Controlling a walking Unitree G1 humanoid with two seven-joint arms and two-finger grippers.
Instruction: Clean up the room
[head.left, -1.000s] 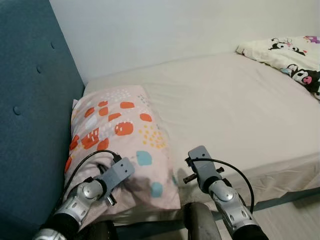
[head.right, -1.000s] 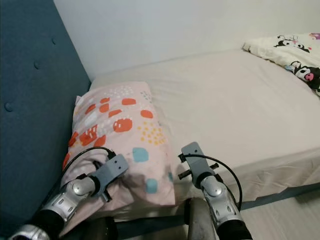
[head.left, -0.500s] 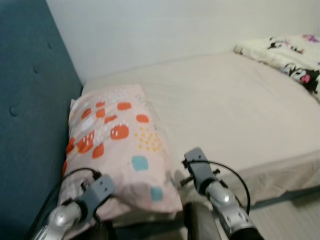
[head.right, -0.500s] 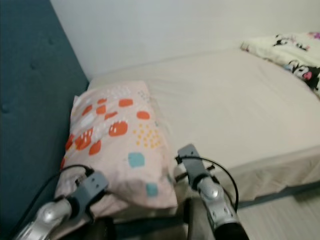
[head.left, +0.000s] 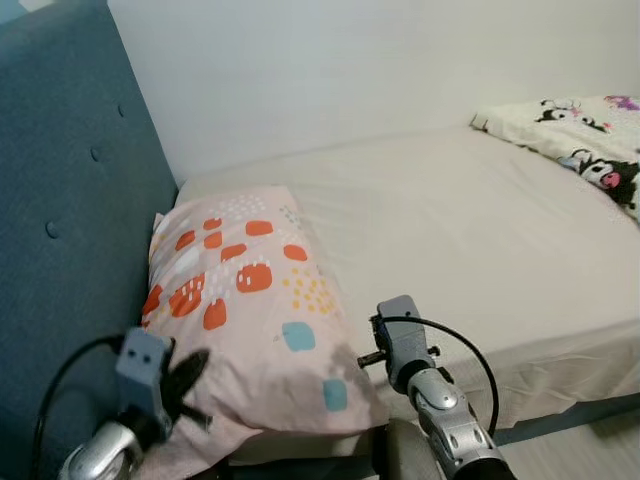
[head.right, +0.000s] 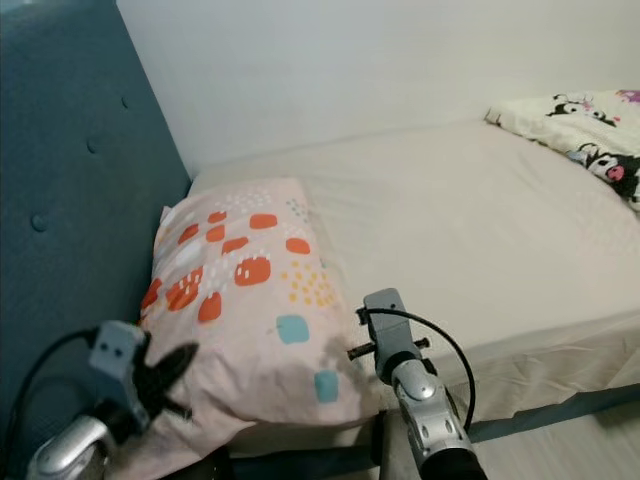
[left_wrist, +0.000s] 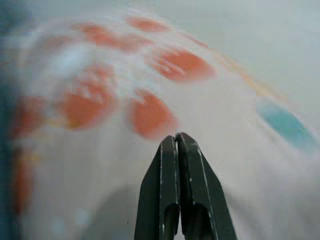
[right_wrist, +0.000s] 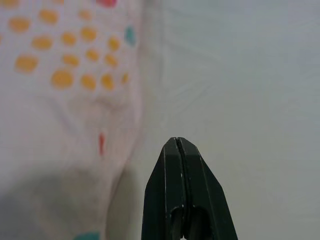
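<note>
Bed (head.left: 480, 230) with plain cream sheet spans centre and right of frame; white wall (head.left: 350, 60) behind, teal tufted headboard (head.left: 70, 230) fills left side. Cartoon-print blanket (head.left: 580, 140) bunched at upper right.

Pillow (head.left: 250, 300) — pale pink, orange blobs, yellow dots, teal squares — lies lower left of centre, against headboard.

Left gripper (left_wrist: 178, 141) at lower left, fingers pressed together, holding nothing, over pillow's near corner. Right gripper (right_wrist: 176, 144) bottom centre — fingers together, at pillow's edge.

Home bedroom, bed (head.left: 470, 230) with patterned pillow (head.left: 250, 300), blue padded headboard (head.left: 70, 230), cartoon-print blanket (head.left: 580, 140)
</note>
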